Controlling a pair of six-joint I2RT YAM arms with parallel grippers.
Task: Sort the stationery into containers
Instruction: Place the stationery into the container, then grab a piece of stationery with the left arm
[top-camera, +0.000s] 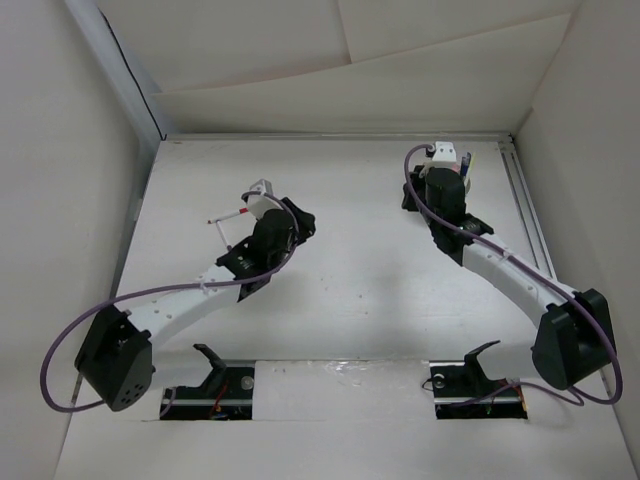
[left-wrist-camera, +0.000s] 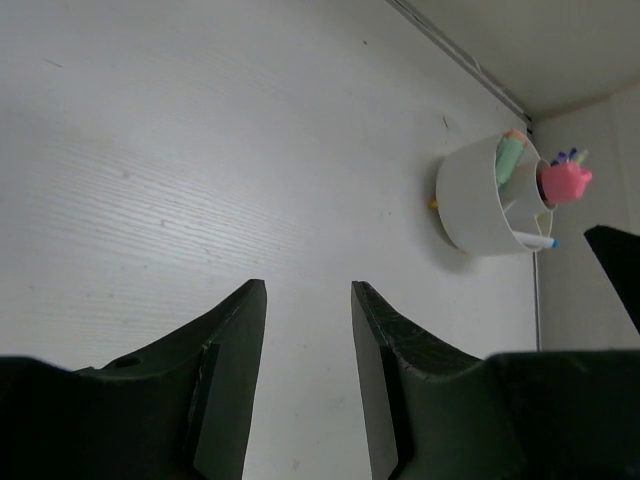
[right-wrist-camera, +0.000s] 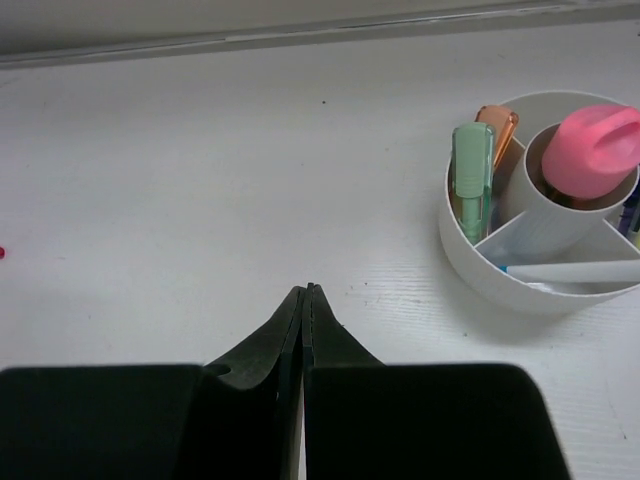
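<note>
Top external, left gripper (top-camera: 268, 208): middle left of the frame, above the bare tabletop (top-camera: 360, 290); its jaws are hidden under the wrist.
Top external, thin white pen (top-camera: 228, 216): has a red mark near one end and sits just left of that gripper; I cannot tell whether they touch.
Top external, right gripper (top-camera: 441, 170): upper right, near the back edge; the wrist hides what lies below it, apart from a pink and a dark speck at its right.
Left wrist, left gripper (left-wrist-camera: 308, 292): jaws partly apart, with nothing between them.
Left wrist, cup (left-wrist-camera: 475, 215): upper right, with a green marker (left-wrist-camera: 510, 160), a pink-capped item (left-wrist-camera: 566, 180) and a blue-tipped white pen (left-wrist-camera: 535, 241) poking out; the dark shape at the right edge is cut off and unclear.
Right wrist, right gripper (right-wrist-camera: 307, 292): jaws pressed together, holding nothing.
Right wrist, cup (right-wrist-camera: 480, 265): right side, cut off by the frame edge; the green marker and an orange marker (right-wrist-camera: 497, 125) share one compartment, and the pink-capped item stands in the middle tube.
</note>
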